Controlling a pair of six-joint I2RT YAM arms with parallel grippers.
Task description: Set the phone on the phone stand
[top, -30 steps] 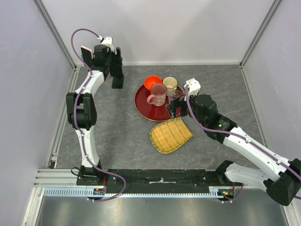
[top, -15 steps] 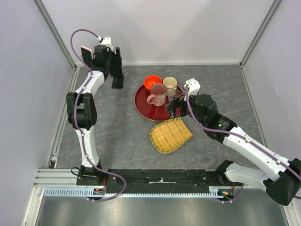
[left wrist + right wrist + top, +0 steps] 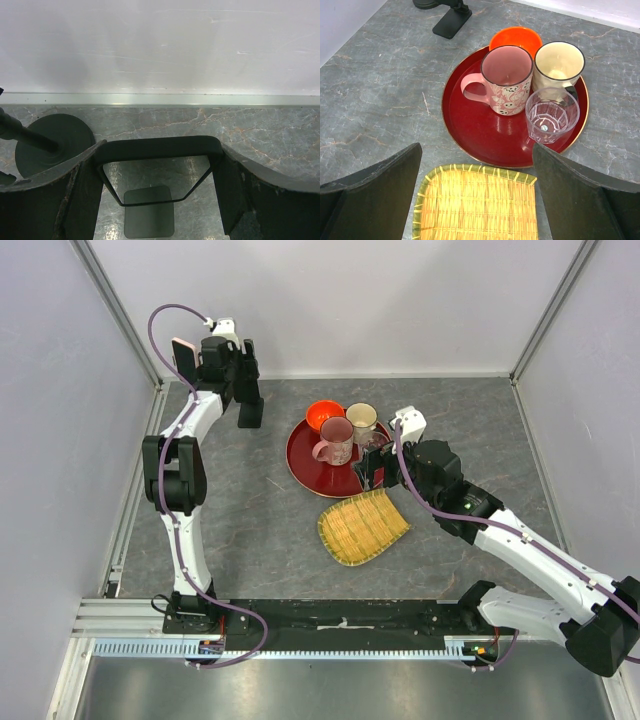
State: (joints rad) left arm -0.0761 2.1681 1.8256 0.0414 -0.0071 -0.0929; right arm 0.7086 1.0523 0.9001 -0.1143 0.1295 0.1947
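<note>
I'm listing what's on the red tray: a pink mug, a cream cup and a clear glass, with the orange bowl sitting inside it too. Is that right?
Yes. The right wrist view shows the orange bowl inside the red tray, at its far edge. The pink mug, cream cup and clear glass also stand on it.

A grey marbled surface [image 3: 250,510] carries a round red tray [image 3: 305,455], a woven bamboo tray [image 3: 362,527] just beside it, and a black phone stand [image 3: 250,416] near the back wall.

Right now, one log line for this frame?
left gripper: flanking phone stand, grip unclear | right gripper: open, empty, near red tray | phone: not on stand
</note>
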